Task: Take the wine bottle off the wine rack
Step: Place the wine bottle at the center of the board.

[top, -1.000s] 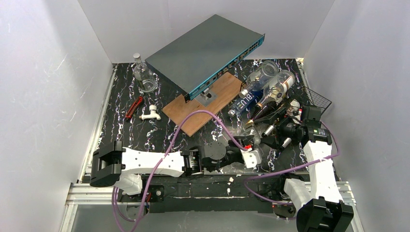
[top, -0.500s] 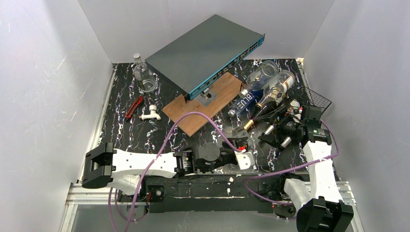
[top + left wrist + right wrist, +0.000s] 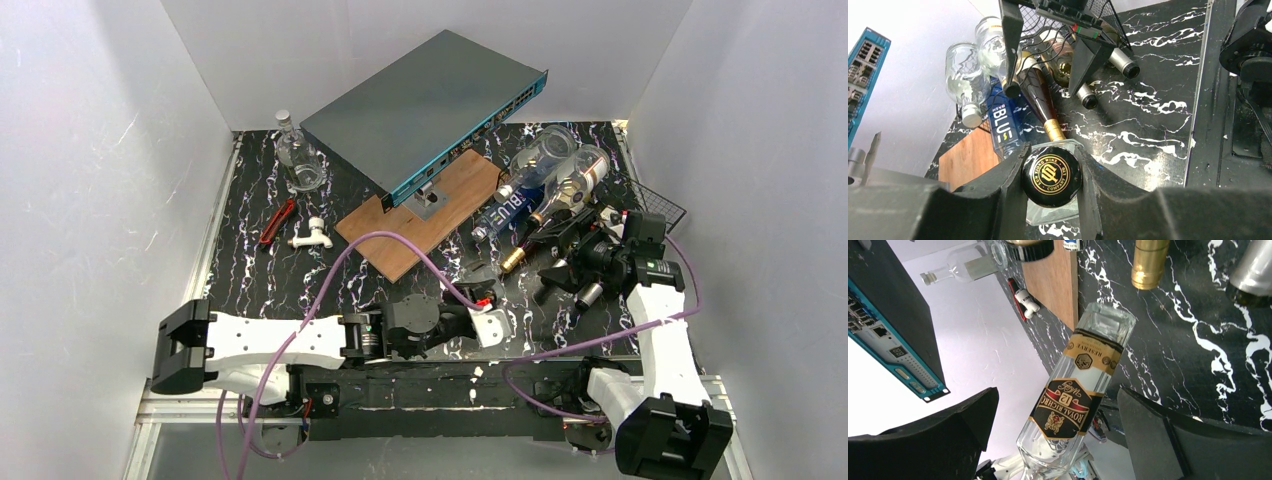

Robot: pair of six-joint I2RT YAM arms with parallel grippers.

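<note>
Fingers (image 3: pixel 993 195) of the left gripper (image 3: pixel 1051 176) are clamped tight on the round black cap (image 3: pixel 1050 169) of a clear square bottle (image 3: pixel 1073 395). The cap has a gold emblem, and the bottle carries a black and gold label. This bottle is off the wine rack (image 3: pixel 655 205), held well above the black marbled table (image 3: pixel 260 270) just left of the rack's near end. Its base points toward the rack. Whether it holds any liquid cannot be told.

The right gripper (image 3: pixel 1057 392) sits at the near end of the rack with its fingers (image 3: pixel 948 440) spread wide and holding nothing. In the right wrist view the held bottle shows between them without touching either.

Six bottles lie on their sides in the thin black wire rack, necks pointing left and toward the arms:
- A dark bottle (image 3: pixel 1040 97) with a gold foil neck lies nearest the held bottle.
- A blue-labelled bottle (image 3: pixel 1003 122) lies just left of the dark one.
- Two bottles with silver foil necks lie just right of the dark one.
- Two clear glass bottles (image 3: pixel 545 150) lie at the far side, and both look empty.

Left of the rack, a brown wooden board (image 3: pixel 460 190) supports a tilted grey network switch (image 3: pixel 420 100). Well left of the rack stand a small upright clear bottle (image 3: pixel 298 160), a red tool (image 3: pixel 277 222) and a white tap fitting (image 3: pixel 312 235).
</note>
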